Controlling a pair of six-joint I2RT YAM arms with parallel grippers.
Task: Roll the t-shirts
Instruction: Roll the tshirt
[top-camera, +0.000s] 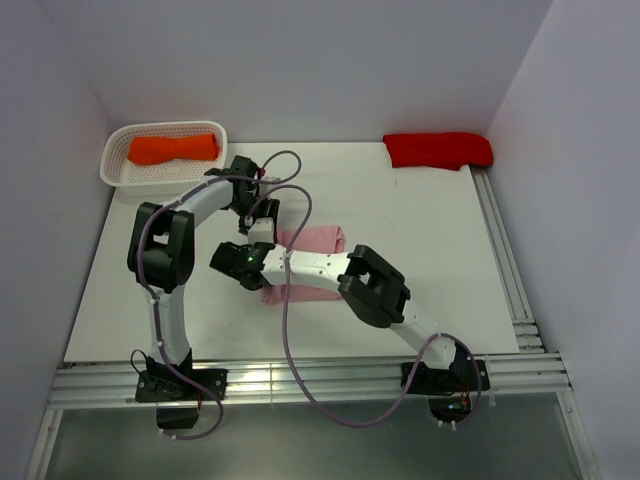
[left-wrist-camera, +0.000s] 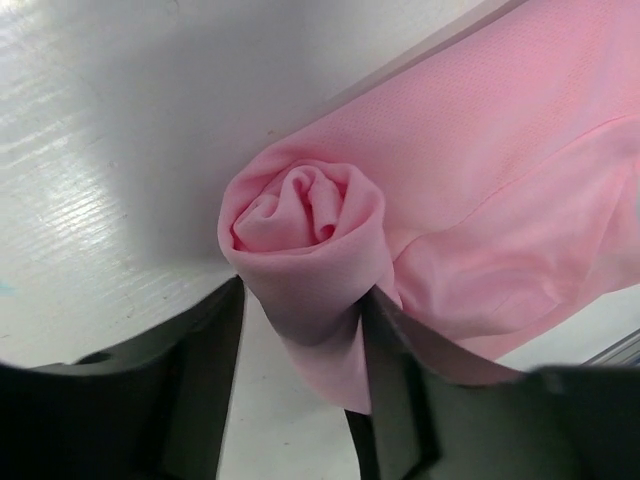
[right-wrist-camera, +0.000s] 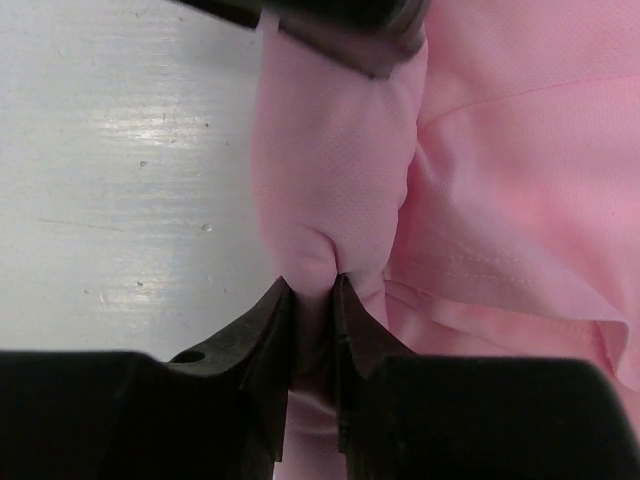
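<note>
The light pink t-shirt (top-camera: 318, 238) lies mid-table, its left part rolled into a tight tube (left-wrist-camera: 300, 215) and the rest spread flat (right-wrist-camera: 520, 180). My left gripper (top-camera: 262, 228) stands open around the far end of the roll (left-wrist-camera: 305, 300), its fingers on either side of the spiral. The right gripper (top-camera: 255, 262) is near the middle of the roll, shut on a pinched fold of the pink cloth (right-wrist-camera: 312, 285). One left finger (right-wrist-camera: 340, 30) shows at the top of the right wrist view.
An orange t-shirt bundle (top-camera: 172, 148) lies in a white basket (top-camera: 115, 175) at the back left. A red t-shirt bundle (top-camera: 438, 149) sits at the back right. Metal rails run along the right edge (top-camera: 505, 260) and the front edge (top-camera: 300, 380).
</note>
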